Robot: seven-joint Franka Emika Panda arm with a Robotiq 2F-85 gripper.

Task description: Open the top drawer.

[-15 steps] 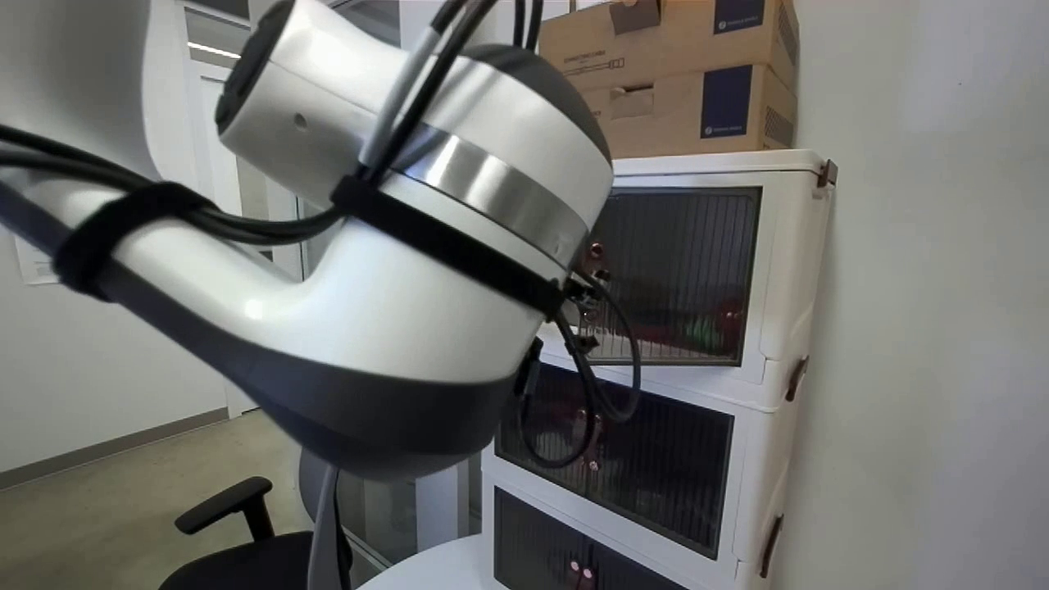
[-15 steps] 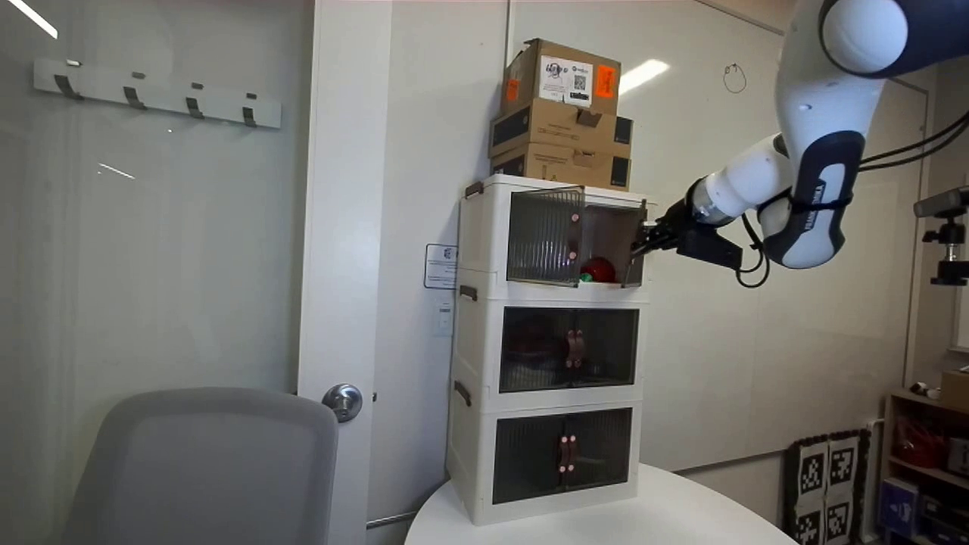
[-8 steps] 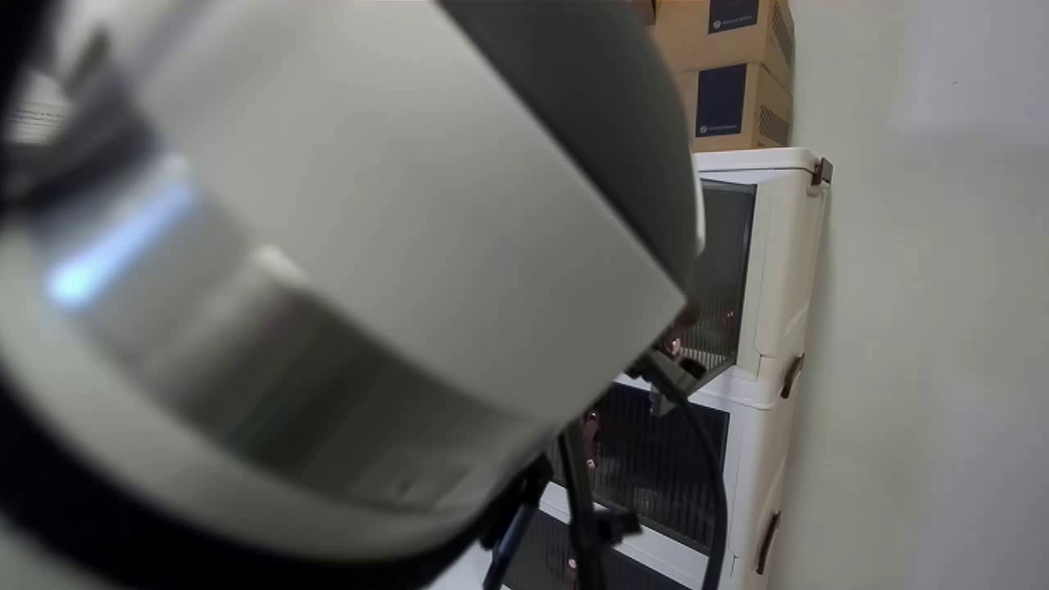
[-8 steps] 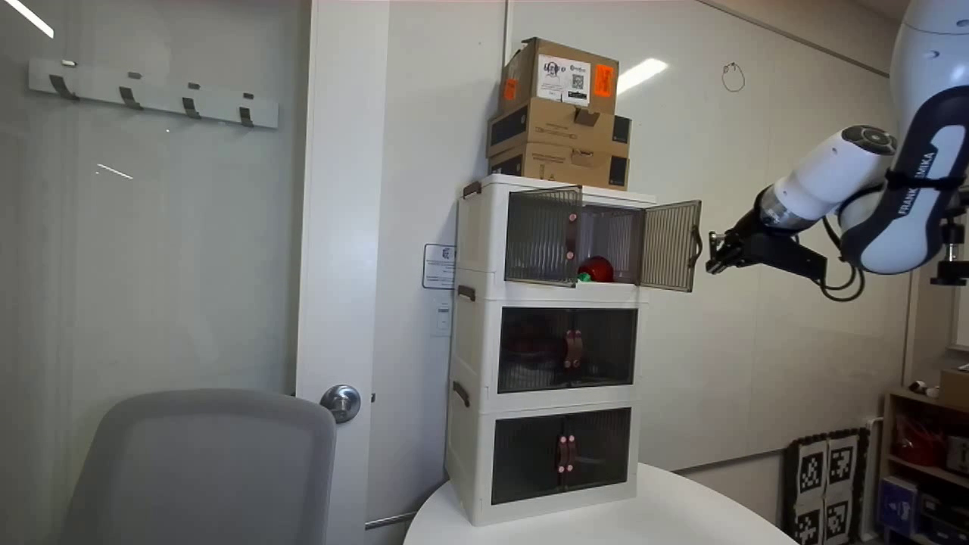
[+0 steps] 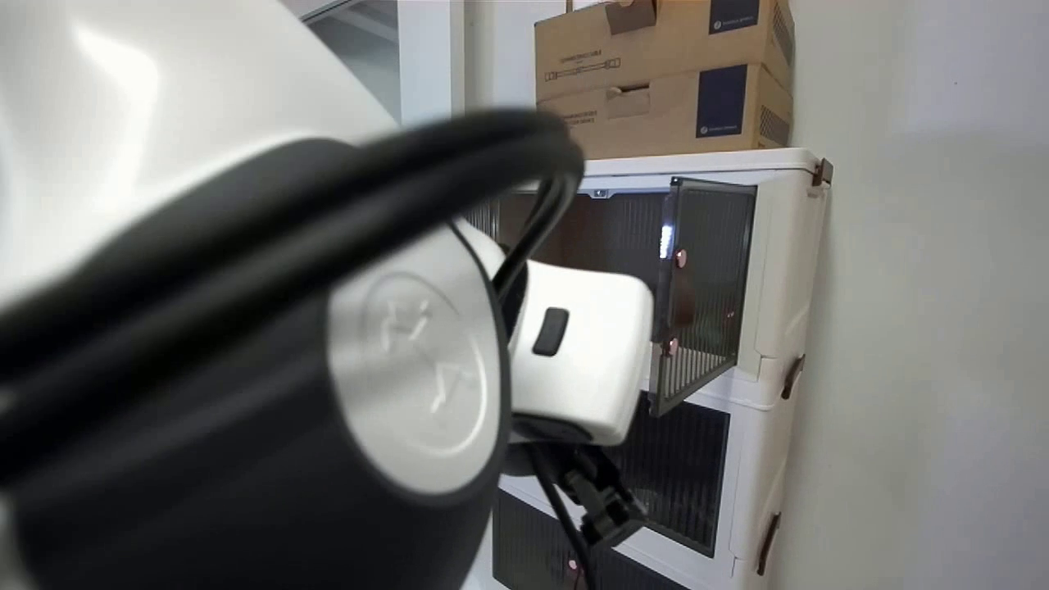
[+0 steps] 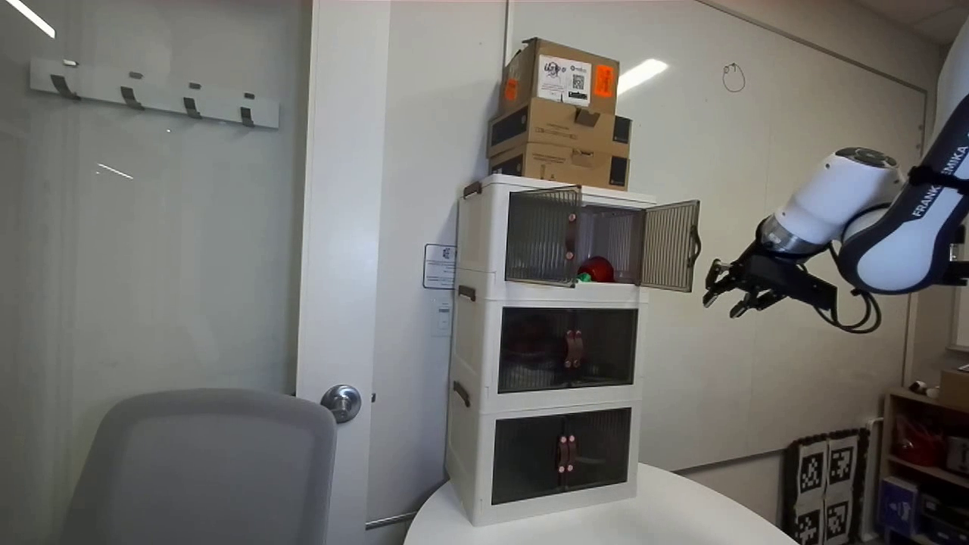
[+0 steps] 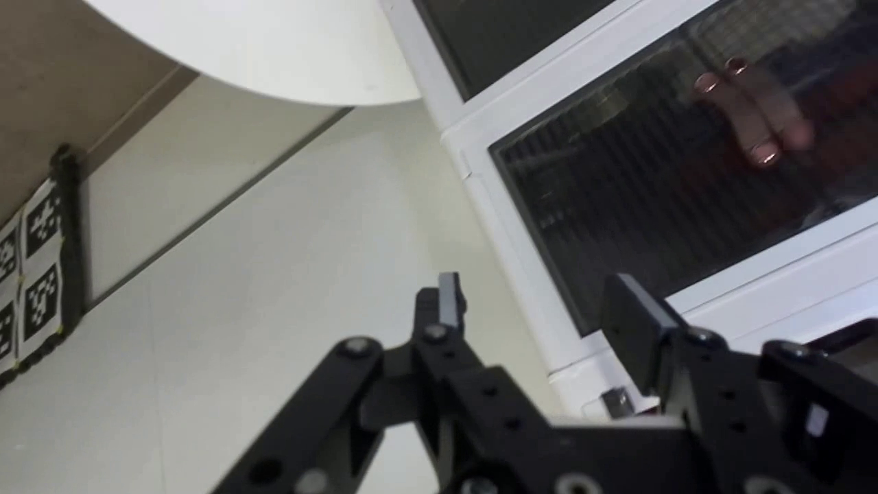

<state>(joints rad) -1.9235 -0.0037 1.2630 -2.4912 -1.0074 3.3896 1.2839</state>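
Two spread fingers (image 7: 634, 336) hang near the top drawer's (image 6: 543, 236) swung-out panel (image 6: 670, 246)

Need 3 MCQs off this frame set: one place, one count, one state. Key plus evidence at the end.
1. Where is the rounded red object?
A) on the white table
B) inside the top drawer
C) on the grey chair

2. How many cardboard boxes are stacked on the cabinet?
A) one
B) five
C) three

3. How is the gripper?
A) jaws apart, holding nothing
B) clamped on a cardboard box
C) clamped on the red object

Key:
1 B: it shows through the open front in an exterior view.
2 C: an exterior view shows three, one atop another.
3 A: the wrist view shows a clear gap with only background behind it.
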